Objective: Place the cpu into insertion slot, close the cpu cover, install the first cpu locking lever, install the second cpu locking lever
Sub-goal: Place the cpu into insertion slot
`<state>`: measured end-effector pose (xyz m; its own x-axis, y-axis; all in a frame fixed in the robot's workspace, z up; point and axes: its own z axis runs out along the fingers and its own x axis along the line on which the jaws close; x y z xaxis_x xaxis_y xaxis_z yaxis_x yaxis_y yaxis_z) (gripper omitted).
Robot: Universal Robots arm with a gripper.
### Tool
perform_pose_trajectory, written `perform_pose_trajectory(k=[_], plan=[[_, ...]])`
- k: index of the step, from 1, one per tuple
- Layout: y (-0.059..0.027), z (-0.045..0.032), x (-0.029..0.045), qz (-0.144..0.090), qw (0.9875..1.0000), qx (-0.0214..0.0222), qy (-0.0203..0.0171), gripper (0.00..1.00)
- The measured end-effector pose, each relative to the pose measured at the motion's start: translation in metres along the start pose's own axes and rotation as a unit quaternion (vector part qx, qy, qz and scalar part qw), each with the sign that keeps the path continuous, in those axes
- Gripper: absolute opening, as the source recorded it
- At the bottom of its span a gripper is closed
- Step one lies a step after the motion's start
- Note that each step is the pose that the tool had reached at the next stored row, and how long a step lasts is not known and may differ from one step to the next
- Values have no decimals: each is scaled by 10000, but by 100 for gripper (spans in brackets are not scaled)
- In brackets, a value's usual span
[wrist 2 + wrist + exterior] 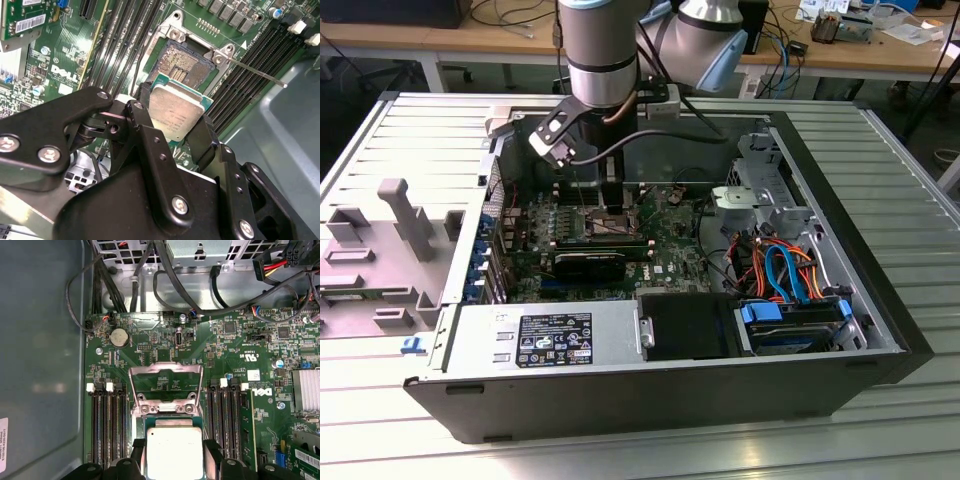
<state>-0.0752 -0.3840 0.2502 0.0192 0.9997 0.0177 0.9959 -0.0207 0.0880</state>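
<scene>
The first step was in hand: placing the cpu (176,111) into the insertion slot (182,62). The tool (172,119) was clamped on the chip, one black finger (200,137) on each of two opposite edges, silver top facing up. The chip hung partly over the dark recess and, by my reading, not yet seated, since much of the contact field lay bare beyond its far edge.

Seating it would, I judge, call for the chip to be squared to the silver-grey rim and lowered level, because a tilted corner could catch on the contacts.

The second wrist view, looking in at a slant, showed the gap between chip and socket. It also showed a thin locking lever (255,72) sticking out free from one corner of the rim.

The first wrist view looked straight down. There the cpu (174,452) sat between the rows of black memory slots (107,425) on the green motherboard (230,355), and the cpu cover (166,368) stood swung open beyond the socket.

The exterior view gave the setting: the tool (610,190) reached down into an open computer case (650,405) lying on the ribbed bench (920,420).
</scene>
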Motion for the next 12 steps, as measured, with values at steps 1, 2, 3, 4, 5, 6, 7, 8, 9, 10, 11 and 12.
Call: perform_pose_trajectory(k=[1, 2, 3, 4, 5, 6, 7, 8, 9, 10, 11, 12], plan=[[-2, 2, 0, -9, 10000, 0, 1, 55], [-4, 5, 0, -29, 10000, 0, 3, 55], [-5, 6, 0, -53, 10000, 1, 5, 55], [-8, 8, 0, -83, 10000, 1, 7, 55], [-11, 11, 0, -111, 9999, 2, 10, 55], [-19, 16, 0, -132, 9999, 2, 12, 55], [-28, 24, 0, -136, 9999, 2, 12, 55], [-30, 27, 0, -136, 9999, 2, 12, 55], [-31, 29, -1, -136, 9999, 2, 12, 55], [-34, 33, -1, -136, 9999, 2, 12, 55], [-35, 35, -1, -136, 9999, 2, 12, 55], [-37, 36, -1, -136, 9999, 2, 12, 55]])
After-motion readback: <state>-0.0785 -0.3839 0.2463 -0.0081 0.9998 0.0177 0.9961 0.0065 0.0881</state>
